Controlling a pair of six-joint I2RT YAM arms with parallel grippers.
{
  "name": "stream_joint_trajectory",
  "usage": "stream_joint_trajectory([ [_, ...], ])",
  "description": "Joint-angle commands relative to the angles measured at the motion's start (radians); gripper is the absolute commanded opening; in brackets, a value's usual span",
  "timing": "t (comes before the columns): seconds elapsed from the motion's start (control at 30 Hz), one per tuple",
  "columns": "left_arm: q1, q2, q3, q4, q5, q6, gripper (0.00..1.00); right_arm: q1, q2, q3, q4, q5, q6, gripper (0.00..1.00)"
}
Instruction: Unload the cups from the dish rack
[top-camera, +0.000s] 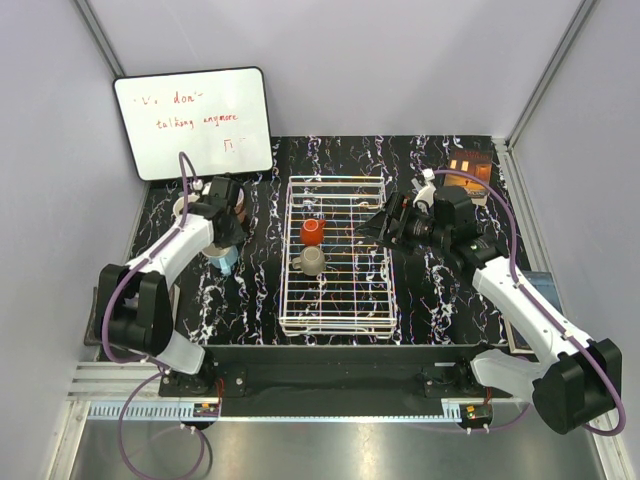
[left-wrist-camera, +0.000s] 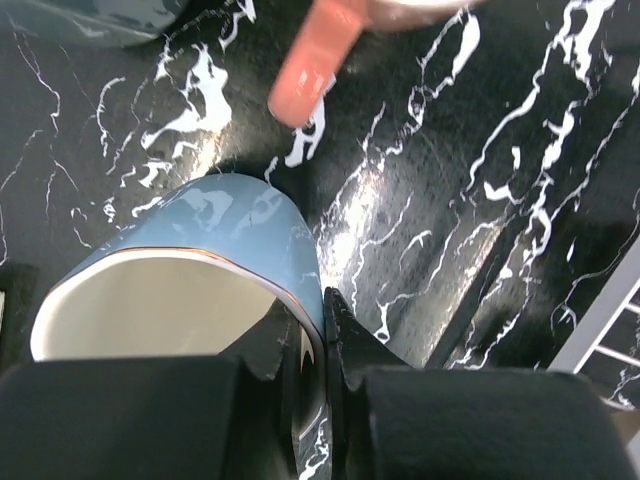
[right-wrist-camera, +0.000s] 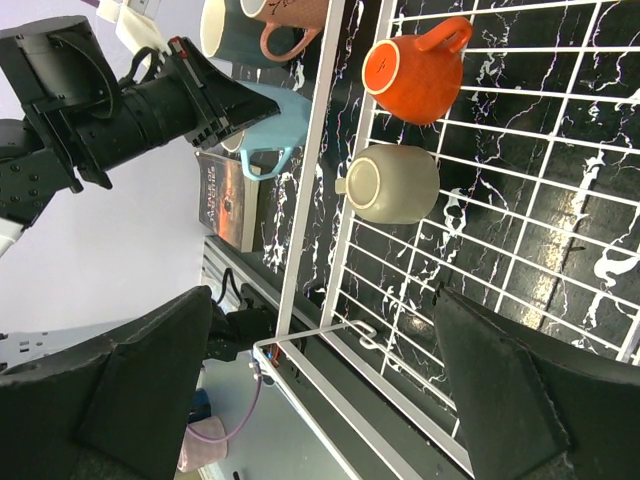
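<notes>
The white wire dish rack (top-camera: 336, 318) stands mid-table and holds a red mug (top-camera: 312, 231) and a taupe mug (top-camera: 312, 261). My left gripper (top-camera: 224, 245) is left of the rack, shut on the light blue mug (top-camera: 226, 263). In the left wrist view one finger is inside the blue mug's (left-wrist-camera: 215, 225) rim and one outside. A salmon mug (left-wrist-camera: 310, 70) and a dark grey mug (left-wrist-camera: 100, 20) stand just beyond it. My right gripper (top-camera: 380, 226) is open and empty at the rack's right side. Its view shows the red mug (right-wrist-camera: 415, 70) and the taupe mug (right-wrist-camera: 395, 185) in the rack (right-wrist-camera: 318, 165).
A whiteboard (top-camera: 195, 120) with red writing leans at the back left. A dark picture card (top-camera: 470, 168) lies at the back right. A book (right-wrist-camera: 230, 200) lies at the table's left edge and another (top-camera: 540, 290) at the right edge.
</notes>
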Motion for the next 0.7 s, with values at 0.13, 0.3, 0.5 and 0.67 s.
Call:
stream_joint_trajectory([
  [0.13, 0.058, 0.081, 0.027, 0.064, 0.028, 0.016, 0.00, -0.002, -0.003, 0.016, -0.004, 0.017, -0.032, 0.99],
  [0.3, 0.058, 0.087, 0.049, 0.036, 0.057, 0.009, 0.01, -0.002, 0.001, 0.021, -0.007, 0.019, -0.036, 0.99],
  [0.5, 0.058, 0.032, 0.050, 0.001, 0.050, 0.011, 0.24, -0.002, 0.006, 0.024, -0.007, 0.024, -0.038, 0.99],
  [0.67, 0.057, -0.034, 0.084, -0.038, 0.073, 0.017, 0.48, -0.002, 0.018, 0.030, -0.005, 0.017, -0.035, 0.99],
])
